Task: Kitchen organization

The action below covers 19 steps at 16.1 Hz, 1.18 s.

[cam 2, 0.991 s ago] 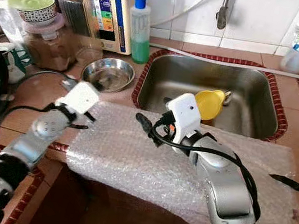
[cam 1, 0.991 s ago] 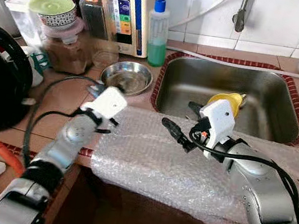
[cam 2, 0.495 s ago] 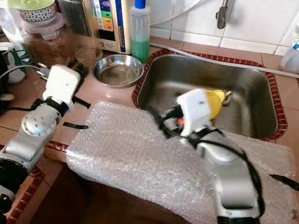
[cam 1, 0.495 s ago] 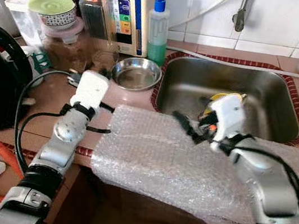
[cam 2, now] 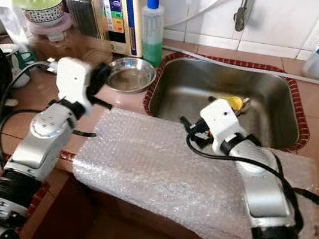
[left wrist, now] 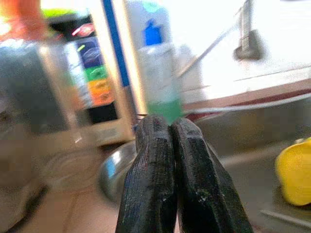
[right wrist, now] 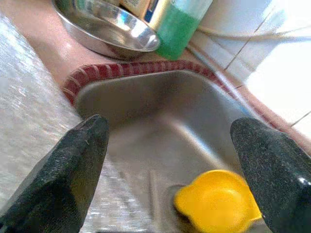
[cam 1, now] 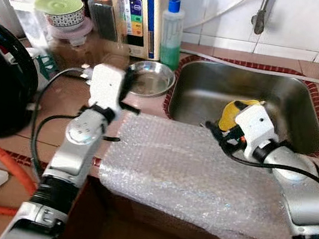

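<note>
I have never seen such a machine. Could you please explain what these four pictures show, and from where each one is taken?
Two pictures come from a humanoid robot's head, looking down at a kitchen counter; two come from cameras on its wrists. The left gripper, fingers shut and empty, is raised near a steel bowl beside a green soap bottle. The right gripper, wide open, hangs over the sink, where a yellow item lies. Bubble wrap covers the counter's front edge.

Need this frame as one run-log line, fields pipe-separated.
left tool: shut, beside steel bowl | right tool: open, over sink edge | yellow cup: in sink | bubble wrap: across counter
</note>
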{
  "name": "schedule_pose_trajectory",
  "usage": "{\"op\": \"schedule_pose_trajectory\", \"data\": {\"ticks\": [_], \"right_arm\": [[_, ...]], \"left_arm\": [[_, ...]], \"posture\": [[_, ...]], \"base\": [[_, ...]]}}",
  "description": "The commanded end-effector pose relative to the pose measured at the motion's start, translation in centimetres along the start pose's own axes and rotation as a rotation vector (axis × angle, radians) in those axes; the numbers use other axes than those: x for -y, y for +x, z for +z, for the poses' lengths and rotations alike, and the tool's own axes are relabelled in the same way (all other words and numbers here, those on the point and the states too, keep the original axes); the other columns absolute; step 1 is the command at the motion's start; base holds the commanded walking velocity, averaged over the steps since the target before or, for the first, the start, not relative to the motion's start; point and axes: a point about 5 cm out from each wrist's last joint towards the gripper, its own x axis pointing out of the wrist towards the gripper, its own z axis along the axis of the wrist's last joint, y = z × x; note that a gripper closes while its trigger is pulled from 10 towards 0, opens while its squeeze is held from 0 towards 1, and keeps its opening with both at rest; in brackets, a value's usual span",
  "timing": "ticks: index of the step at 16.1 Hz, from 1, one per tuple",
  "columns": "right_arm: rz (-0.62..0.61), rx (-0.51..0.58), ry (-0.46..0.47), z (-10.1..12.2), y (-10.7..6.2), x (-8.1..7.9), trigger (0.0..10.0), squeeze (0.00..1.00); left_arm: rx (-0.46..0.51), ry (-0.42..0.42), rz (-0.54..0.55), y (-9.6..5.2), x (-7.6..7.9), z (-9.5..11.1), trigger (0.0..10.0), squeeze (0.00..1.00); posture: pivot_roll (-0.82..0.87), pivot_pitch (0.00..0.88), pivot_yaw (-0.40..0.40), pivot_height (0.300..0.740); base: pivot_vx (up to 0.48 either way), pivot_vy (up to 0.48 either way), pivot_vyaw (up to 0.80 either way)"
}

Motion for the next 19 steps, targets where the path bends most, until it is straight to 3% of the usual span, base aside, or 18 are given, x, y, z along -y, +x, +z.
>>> {"op": "schedule_pose_trajectory", "data": {"ticks": [1,4,7,14,18,19], "right_arm": [[-0.008,0.032,-0.059,0.8,0.3,0.3,10.0,0.00],[-0.038,0.091,-0.228,1.9,0.8,0.7,10.0,0.00],[-0.056,0.124,-0.312,2.2,1.2,0.9,10.0,0.00],[-0.044,0.153,-0.381,1.8,2.7,0.5,10.0,0.00],[-0.016,0.153,-0.363,1.2,3.7,-0.1,10.0,0.00],[-0.006,0.153,-0.348,1.0,4.0,-0.4,9.4,0.00]], "left_arm": [[0.016,0.001,-0.027,0.1,0.3,0.7,0.0,0.00],[0.023,-0.003,-0.188,0.1,3.4,1.1,0.0,0.00],[0.024,-0.021,-0.303,-0.4,5.1,1.5,0.0,0.00],[0.017,-0.059,-0.503,-1.7,7.8,2.0,0.0,0.00],[0.012,-0.053,-0.521,-1.8,8.0,2.2,0.0,0.00],[0.009,-0.055,-0.519,-1.8,8.0,2.1,0.0,0.00]], "posture": [[-0.32,0.080,0.129,0.740],[-0.32,0.077,0.125,0.740],[-0.32,0.076,0.124,0.740],[-0.32,0.076,0.126,0.740],[-0.31,0.079,0.128,0.740],[-0.31,0.079,0.128,0.740]], "base": [[0.000,0.000,0.00],[0.000,0.000,0.00],[0.000,0.000,0.00],[0.000,0.000,0.00],[0.000,0.000,0.00],[0.000,0.000,0.00]]}}
